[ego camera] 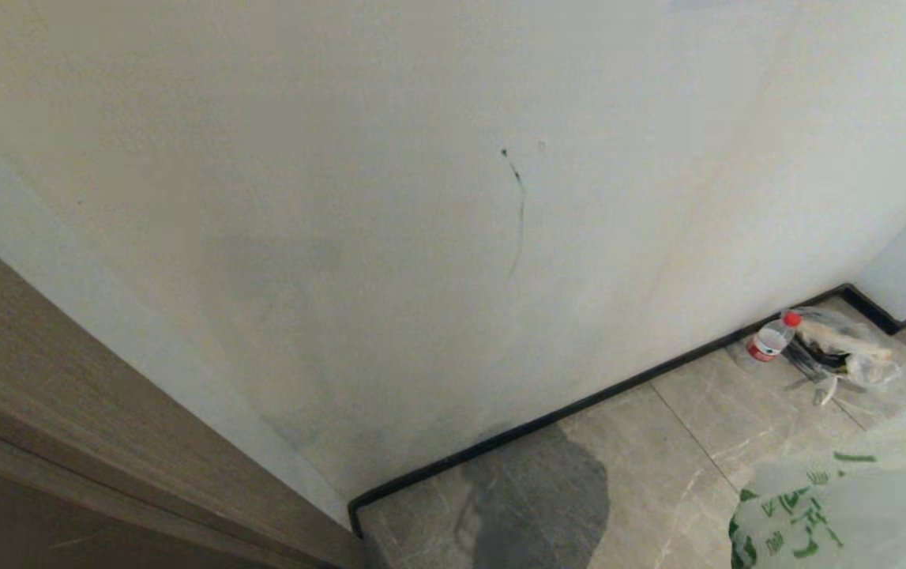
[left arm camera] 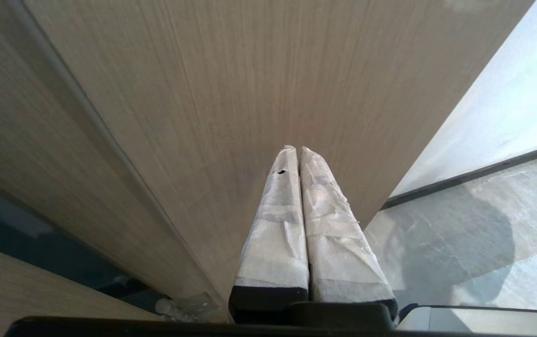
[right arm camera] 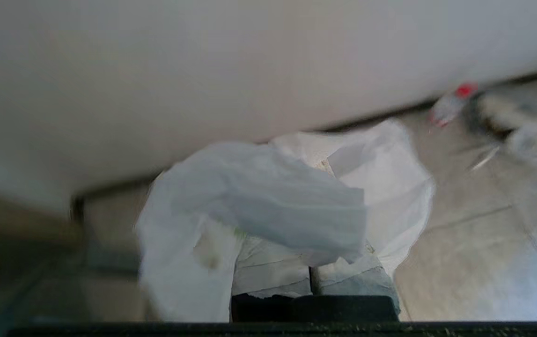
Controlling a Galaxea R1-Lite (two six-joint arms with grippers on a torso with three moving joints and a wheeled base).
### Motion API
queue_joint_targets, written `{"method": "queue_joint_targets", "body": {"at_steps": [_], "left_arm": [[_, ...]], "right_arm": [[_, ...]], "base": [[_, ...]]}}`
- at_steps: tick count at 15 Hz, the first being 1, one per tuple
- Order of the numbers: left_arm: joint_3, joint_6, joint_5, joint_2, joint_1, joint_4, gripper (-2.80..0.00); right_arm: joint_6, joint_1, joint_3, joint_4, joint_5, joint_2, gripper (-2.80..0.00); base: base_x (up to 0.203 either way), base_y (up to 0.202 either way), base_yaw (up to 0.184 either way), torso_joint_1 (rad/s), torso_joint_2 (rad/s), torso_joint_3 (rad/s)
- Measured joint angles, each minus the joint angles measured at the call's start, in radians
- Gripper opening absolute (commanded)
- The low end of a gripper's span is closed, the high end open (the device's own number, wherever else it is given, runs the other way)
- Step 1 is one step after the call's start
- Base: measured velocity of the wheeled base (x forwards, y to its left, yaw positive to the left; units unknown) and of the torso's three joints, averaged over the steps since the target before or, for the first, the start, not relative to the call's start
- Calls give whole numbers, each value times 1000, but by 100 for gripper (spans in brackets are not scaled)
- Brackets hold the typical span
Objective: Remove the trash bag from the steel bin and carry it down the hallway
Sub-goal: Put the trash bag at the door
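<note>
The trash bag (ego camera: pixel 832 506), thin white plastic with green print, hangs at the lower right of the head view above the hallway floor tiles (ego camera: pixel 658 458). In the right wrist view the trash bag (right arm camera: pixel 268 201) drapes over my right gripper (right arm camera: pixel 313 267), which is shut on its plastic; the fingertips are hidden under the folds. My left gripper (left arm camera: pixel 298 150) is shut on nothing, its white-wrapped fingers pressed together and pointing at a wooden door panel (left arm camera: pixel 231 84). The steel bin is out of view.
A white wall (ego camera: pixel 437 221) with a dark baseboard (ego camera: pixel 579 407) stands close ahead. A see-through bag with dark contents (ego camera: pixel 843 352) and a red-capped bottle (ego camera: pixel 772 338) lie on the tiles by the wall at the right. A wooden door frame (ego camera: pixel 65 411) runs along the left.
</note>
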Motion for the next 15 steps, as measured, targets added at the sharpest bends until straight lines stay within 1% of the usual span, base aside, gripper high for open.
{"method": "queue_joint_targets", "body": {"at_steps": [3, 9, 12, 15], "left_arm": [[0, 0, 0, 0, 0, 0, -280], [0, 0, 0, 0, 0, 0, -280], [0, 0, 0, 0, 0, 0, -280], [0, 0, 0, 0, 0, 0, -280]], "right_arm": [[-26, 53, -57, 2, 9, 220, -280], [-40, 145, -109, -127, -80, 594, -280], [-52, 196, -129, -240, -88, 778, -280], [-104, 234, -132, -380, -93, 959, -280]], "base": [[0, 0, 0, 0, 0, 0], [0, 0, 0, 0, 0, 0], [0, 0, 0, 0, 0, 0], [0, 0, 0, 0, 0, 0]]}}
